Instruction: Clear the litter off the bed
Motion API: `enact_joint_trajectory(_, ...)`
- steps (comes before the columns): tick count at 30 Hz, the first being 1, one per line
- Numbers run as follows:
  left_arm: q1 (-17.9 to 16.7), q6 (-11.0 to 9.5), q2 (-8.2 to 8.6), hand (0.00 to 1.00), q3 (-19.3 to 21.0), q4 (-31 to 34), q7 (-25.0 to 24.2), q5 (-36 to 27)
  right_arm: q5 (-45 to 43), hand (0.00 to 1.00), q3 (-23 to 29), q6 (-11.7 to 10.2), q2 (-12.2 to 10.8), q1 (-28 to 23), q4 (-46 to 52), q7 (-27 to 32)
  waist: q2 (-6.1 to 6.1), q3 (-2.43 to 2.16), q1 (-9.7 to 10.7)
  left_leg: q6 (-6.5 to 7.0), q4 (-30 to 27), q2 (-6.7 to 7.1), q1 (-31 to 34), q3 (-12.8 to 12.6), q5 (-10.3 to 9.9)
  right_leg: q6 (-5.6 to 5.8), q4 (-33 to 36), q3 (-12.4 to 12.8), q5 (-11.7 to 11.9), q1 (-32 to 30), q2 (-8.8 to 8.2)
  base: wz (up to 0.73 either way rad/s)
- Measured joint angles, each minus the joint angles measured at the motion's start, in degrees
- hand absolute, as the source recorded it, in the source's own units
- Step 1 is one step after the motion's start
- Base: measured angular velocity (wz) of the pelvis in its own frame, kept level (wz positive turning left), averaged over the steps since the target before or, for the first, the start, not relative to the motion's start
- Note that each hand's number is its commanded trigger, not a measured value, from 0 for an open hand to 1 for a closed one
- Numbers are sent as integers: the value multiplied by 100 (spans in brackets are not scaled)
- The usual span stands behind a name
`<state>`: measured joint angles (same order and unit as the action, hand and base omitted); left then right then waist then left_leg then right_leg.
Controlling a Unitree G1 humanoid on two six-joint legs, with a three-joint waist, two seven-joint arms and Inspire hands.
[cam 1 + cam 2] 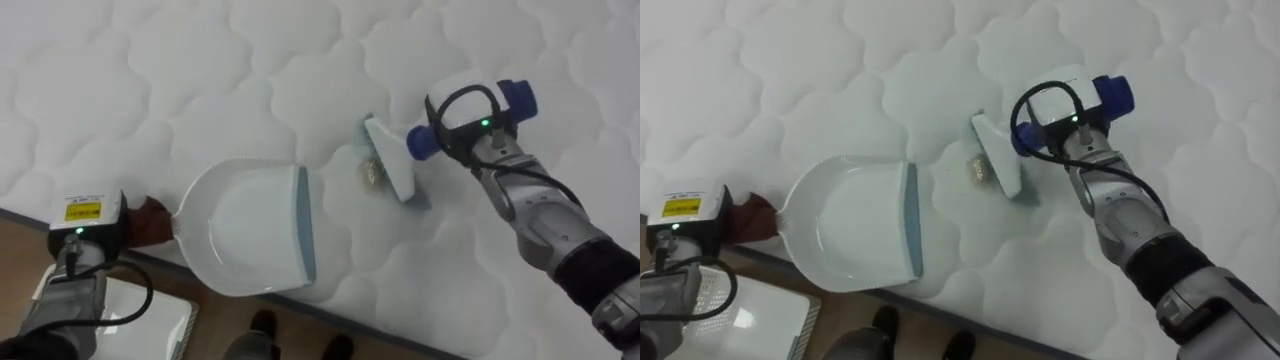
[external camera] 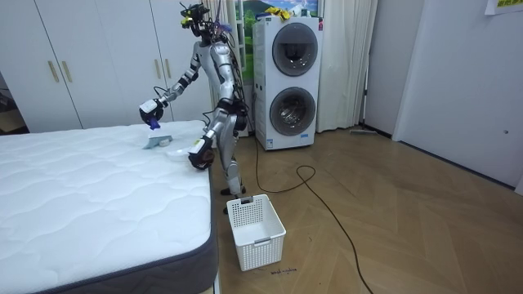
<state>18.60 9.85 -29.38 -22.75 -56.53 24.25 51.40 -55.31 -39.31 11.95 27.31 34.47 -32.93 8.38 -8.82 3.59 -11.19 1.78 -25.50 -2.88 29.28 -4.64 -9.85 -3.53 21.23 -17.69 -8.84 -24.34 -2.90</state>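
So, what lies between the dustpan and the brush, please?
A small brownish scrap beside the brush, then bare mattress up to the dustpan, in both eye views.

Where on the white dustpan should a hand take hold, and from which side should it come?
Grip the narrow rear end of the dustpan, coming from the robot's left at the mattress edge, where the left hand sits. Its wide, grey-lipped mouth faces the small scrap and the brush, so that side should stay free.

1 dustpan, 1 brush, 1 scrap
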Motion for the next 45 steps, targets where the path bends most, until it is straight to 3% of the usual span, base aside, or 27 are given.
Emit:
enact_joint_trajectory(13, -135, -22, 0, 100, -50, -50, -22, 3, 570, 100, -6, -278, -43, -41, 451, -174, 50, -22, -7, -2, -7, 7, -48, -7, 2, 2, 88, 20, -2, -11, -3, 0)
enact_joint_trajectory(21, -183, -33, 2, 100, -117, -81, -115, 7, 836, 100, -9, -695, -181, -145, 906, -233, 100, -26, -17, -4, -16, 34, -68, 12, 6, 4, 139, 17, -5, -5, -16, 0)
enact_joint_trajectory(27, -218, -46, 2, 100, -124, -86, -133, 3, 1237, 100, -10, -890, -281, -187, 911, -364, 102, -26, -21, 0, -38, 48, -42, 16, 7, 11, 181, 18, -10, -44, -51, 0)
enact_joint_trajectory(37, -211, -67, 2, 100, -133, -121, -143, 1, 1434, 100, -10, -1014, -281, -199, 914, -517, 104, -26, -13, 2, -117, 60, 18, 12, 5, 0, 346, 18, -64, -145, -112, 0)
enact_joint_trajectory(45, -223, -68, 3, 100, -172, -130, -142, 2, 1443, 100, -10, -1024, -281, -198, 914, -595, 151, -53, -14, 2, -169, 60, 64, 14, 5, -23, 403, 31, -101, -193, -123, 0)
